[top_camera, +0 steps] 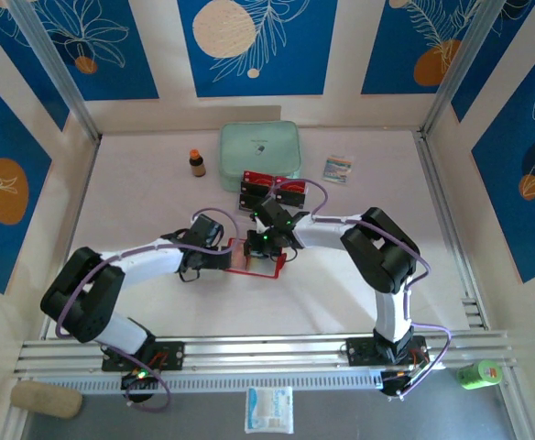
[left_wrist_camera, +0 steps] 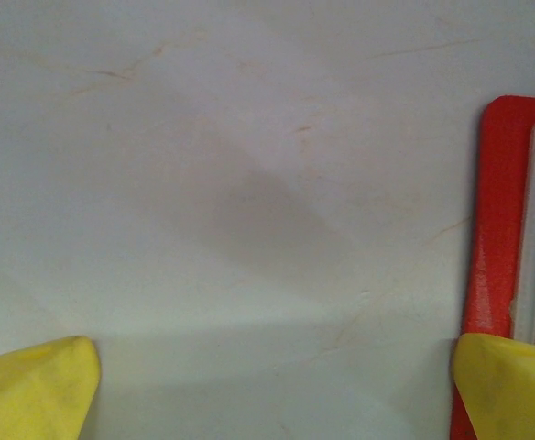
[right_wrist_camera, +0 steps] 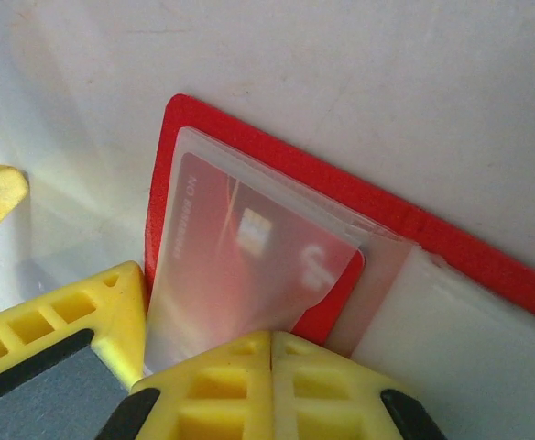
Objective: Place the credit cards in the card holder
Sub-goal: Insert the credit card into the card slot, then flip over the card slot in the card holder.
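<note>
Left, right and nearer of the card holder (top_camera: 245, 261) the table (top_camera: 341, 298) lies open. Just behind it the credit cards (top_camera: 260, 191) block, then the mint-green case (top_camera: 259, 147).

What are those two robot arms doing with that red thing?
They are filling the open red card holder with cards. The right gripper is pinched shut at the end of a credit card that sits mostly under a clear pocket. The left gripper is open, one finger at the holder's edge. A pile of spare cards waits behind it.
</note>
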Robot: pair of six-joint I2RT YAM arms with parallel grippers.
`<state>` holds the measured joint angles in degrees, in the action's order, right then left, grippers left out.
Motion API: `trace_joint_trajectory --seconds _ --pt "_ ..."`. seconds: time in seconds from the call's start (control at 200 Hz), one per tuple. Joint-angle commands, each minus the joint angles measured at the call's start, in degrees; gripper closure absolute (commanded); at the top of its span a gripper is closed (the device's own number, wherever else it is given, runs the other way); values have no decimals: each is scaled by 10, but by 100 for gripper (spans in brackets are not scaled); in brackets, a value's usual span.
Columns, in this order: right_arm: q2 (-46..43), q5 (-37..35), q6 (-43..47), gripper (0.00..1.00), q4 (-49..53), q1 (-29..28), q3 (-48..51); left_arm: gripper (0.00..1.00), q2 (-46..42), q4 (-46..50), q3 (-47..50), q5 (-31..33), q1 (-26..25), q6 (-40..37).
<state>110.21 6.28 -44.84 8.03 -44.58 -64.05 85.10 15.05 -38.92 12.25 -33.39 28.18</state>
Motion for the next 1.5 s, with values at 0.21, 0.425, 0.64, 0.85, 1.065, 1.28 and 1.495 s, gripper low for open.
trace_joint_trajectory --seconds 0.21,0.425,0.64,0.85,1.065,1.28,1.495 --pt "-77 5 4 100 4 13 34 0 -56 47 -24 0 8 -6" --pt "-117 0 0 100 1 22 69 0 -36 63 -43 21 26 -21" --pt "-126 3 4 100 -3 24 90 0 -15 65 -33 27 29 -23" --pt "-130 -12 16 100 21 28 96 0 -47 69 -24 11 28 -19" --pt "-143 -23 18 100 32 41 115 0 -87 87 -37 -9 23 -7" --pt "-162 -30 20 100 26 54 151 0 -112 94 -50 -24 7 8" --pt "-162 -30 45 100 34 78 163 0 -109 91 -58 -25 -14 19"
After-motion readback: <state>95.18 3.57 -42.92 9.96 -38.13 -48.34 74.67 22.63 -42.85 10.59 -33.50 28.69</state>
